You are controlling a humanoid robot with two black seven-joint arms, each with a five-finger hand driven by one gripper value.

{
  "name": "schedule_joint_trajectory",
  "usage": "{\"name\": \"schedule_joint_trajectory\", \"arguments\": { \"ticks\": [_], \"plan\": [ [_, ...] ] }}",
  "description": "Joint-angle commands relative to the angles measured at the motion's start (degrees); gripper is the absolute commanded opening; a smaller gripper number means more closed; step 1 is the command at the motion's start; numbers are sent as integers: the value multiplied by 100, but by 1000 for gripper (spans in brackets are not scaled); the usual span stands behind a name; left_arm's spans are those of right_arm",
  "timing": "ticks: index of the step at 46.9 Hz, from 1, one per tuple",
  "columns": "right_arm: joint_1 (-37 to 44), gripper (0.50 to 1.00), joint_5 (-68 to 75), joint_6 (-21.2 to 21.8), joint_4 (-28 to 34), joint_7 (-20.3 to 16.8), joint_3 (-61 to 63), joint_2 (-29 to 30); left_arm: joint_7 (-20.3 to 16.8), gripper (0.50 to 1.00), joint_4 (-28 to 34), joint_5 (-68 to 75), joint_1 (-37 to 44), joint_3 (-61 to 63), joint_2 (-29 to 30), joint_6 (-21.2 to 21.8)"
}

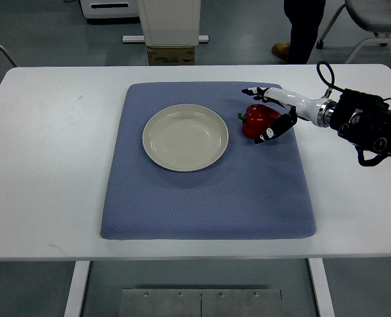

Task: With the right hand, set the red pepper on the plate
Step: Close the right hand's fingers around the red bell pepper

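Observation:
A red pepper (pixel 255 123) with a green stem lies on the blue mat (pixel 202 198), just right of the empty cream plate (pixel 185 137). My right hand (pixel 259 115) reaches in from the right edge and brackets the pepper. Its upper fingers (pixel 256 92) stretch above the pepper with a small gap. Its lower fingers (pixel 275 129) lie against the pepper's right side. The fingers are spread and not closed on it. The pepper rests on the mat. My left arm does not show.
The mat lies on a white table (pixel 43 165). Beyond the far edge stand a cardboard box (pixel 172 54), a white stand, a chair and a person's legs (pixel 302 33).

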Motion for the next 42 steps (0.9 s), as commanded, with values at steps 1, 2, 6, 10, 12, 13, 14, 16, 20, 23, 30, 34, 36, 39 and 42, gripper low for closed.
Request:
{"name": "schedule_joint_trajectory", "arguments": {
  "ticks": [1, 2, 6, 10, 12, 13, 14, 16, 20, 23, 30, 34, 36, 39, 42],
  "plan": [
    [-31, 1000, -12, 0, -269, -1, -152, 126, 0, 1000, 0, 0, 2, 0, 0, 0],
    [-40, 1000, -12, 0, -331, -1, -196, 152, 0, 1000, 0, 0, 2, 0, 0, 0],
    [-49, 1000, -12, 0, -507, -1, -355, 275, 0, 1000, 0, 0, -7, 0, 0, 0],
    [-49, 987, -20, 0, -543, -1, -390, 319, 0, 1000, 0, 0, -7, 0, 0, 0],
    [-49, 981, -29, -9, -543, -1, -425, 319, 0, 1000, 0, 0, 2, 0, 0, 0],
    [-49, 975, -29, 0, -543, -1, -460, 319, 0, 1000, 0, 0, 2, 0, 0, 0],
    [-49, 966, -29, -9, -543, 8, -513, 328, 0, 1000, 0, 0, 2, 0, 0, 0],
    [-49, 960, -29, -9, -543, 8, -592, 328, 0, 1000, 0, 0, 2, 0, 0, 0],
    [-40, 947, -20, -9, -551, 8, -663, 328, 0, 1000, 0, 0, 2, 0, 0, 0],
    [-40, 922, -20, -9, -551, 8, -663, 328, 0, 1000, 0, 0, 2, 0, 0, 0],
    [-40, 753, -29, -9, -551, 52, -689, 328, 0, 1000, 0, 0, 2, 0, 0, 0],
    [-49, 621, -29, -9, -551, 52, -724, 363, 0, 1000, 0, 0, -7, 0, 0, 0],
    [-49, 511, -29, -9, -551, 52, -724, 390, 0, 1000, 0, 0, 2, 0, 0, 0],
    [-40, 500, -20, -9, -551, 69, -724, 390, 0, 1000, 0, 0, 2, 0, 0, 0],
    [-31, 500, -20, 0, -551, 148, -724, 390, 0, 1000, 0, 0, 2, 0, 0, 0]
  ]
}}
